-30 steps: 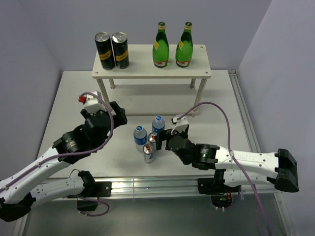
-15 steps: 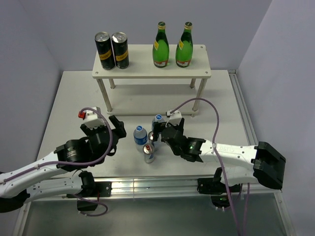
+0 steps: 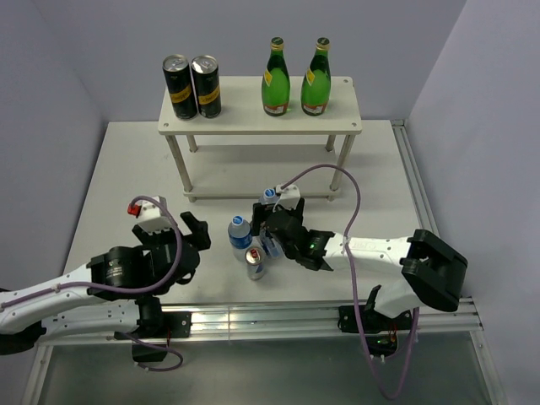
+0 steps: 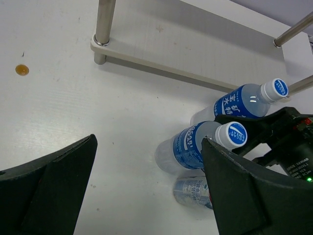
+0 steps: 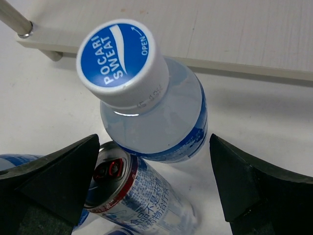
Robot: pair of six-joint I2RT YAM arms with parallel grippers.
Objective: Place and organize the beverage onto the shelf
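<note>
Water bottle (image 5: 146, 98) upright, cap (image 5: 116, 55) up, right gripper (image 5: 152, 147) spread around it, left gripper (image 4: 148, 142) spread

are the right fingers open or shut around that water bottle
Open. The right wrist view shows the fingers spread wide, one on each side of the water bottle.
</note>
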